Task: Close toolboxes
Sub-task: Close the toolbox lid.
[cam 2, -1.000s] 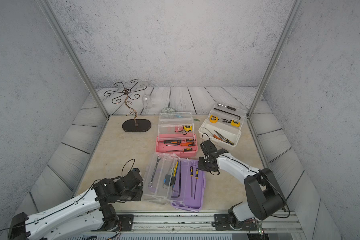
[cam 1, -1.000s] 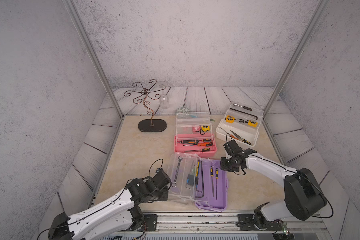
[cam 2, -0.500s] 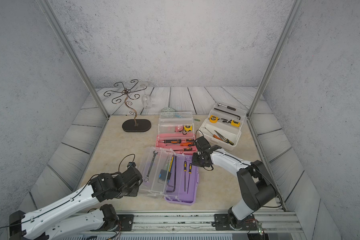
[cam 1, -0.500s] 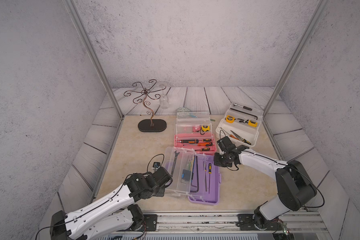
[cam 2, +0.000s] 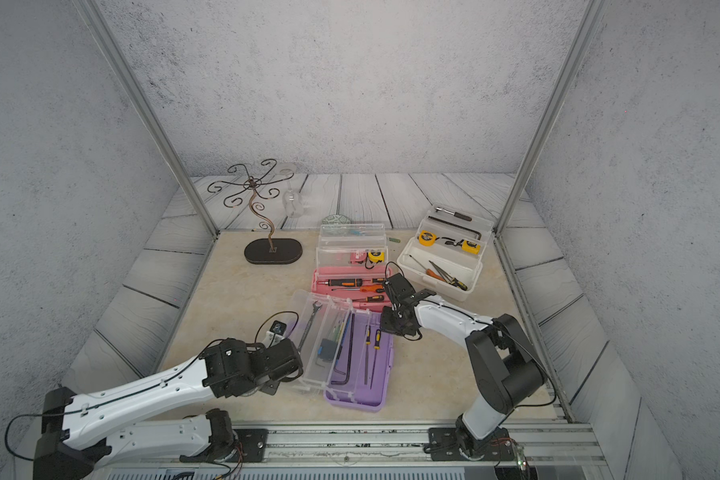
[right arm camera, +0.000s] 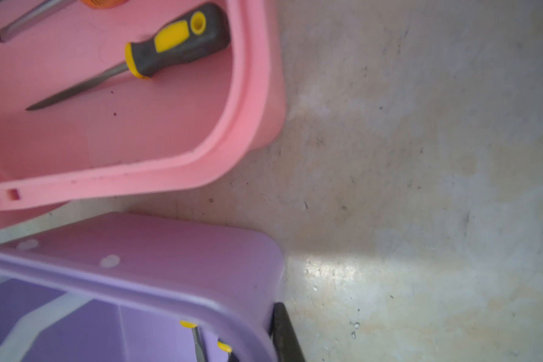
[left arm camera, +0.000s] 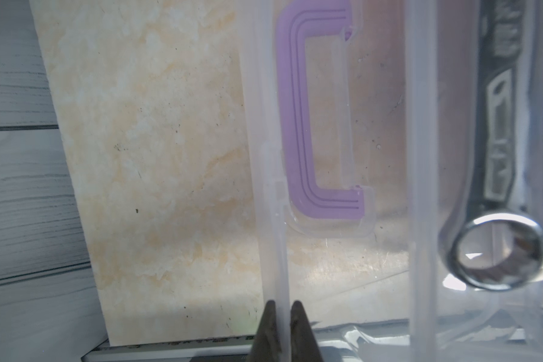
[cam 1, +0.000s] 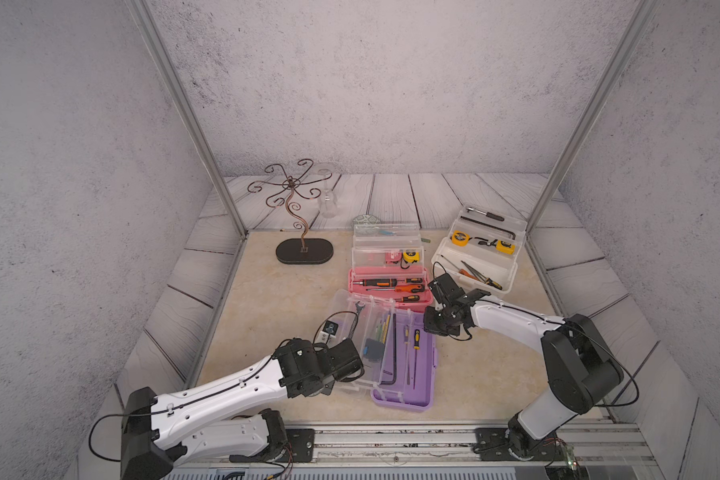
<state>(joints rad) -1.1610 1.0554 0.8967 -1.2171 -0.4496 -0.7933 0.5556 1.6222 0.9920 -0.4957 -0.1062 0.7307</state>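
While the left end effector (left arm camera: 283, 316) pinches the free edge of the clear lid (cam 1: 371, 328), closed narrow on the plastic, the purple toolbox (cam 1: 422, 376) lies on the bench (cam 1: 287, 299) just in front of the pink toolbox (cam 1: 355, 279). It is still wide open, the lid out to the left of the base with its free edge raised, with a wrench (left arm camera: 496, 125) lying in it and the purple handle (left arm camera: 298, 125) showing through. The right end effector (cam 1: 433, 326) is nearly closed at the purple base's corner nearest the pink toolbox, with one finger (right arm camera: 284, 332) against the outer wall; whether it pinches that wall I cannot tell. The pink toolbox is open, lid standing behind it. The white toolbox (cam 1: 509, 274), to the right of the pink one, is open too
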